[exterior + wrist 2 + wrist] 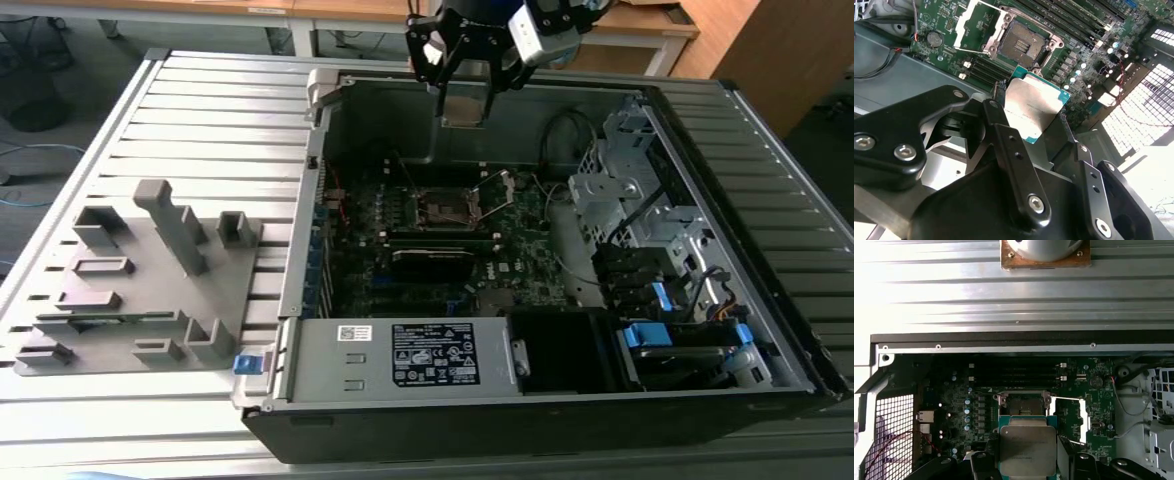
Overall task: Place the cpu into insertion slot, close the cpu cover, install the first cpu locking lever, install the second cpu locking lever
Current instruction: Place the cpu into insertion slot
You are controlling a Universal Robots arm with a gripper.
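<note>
Silver-grey cpu (1027,450), seemingly teal-edged; green motherboard (949,54); black gripper (463,112)

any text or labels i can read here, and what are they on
Black label on the grey metal box: print too small to read.
White sticker on the same box: too small to read.
Top of the cpu: faint marks, not legible.
Nothing can be quoted.
</note>
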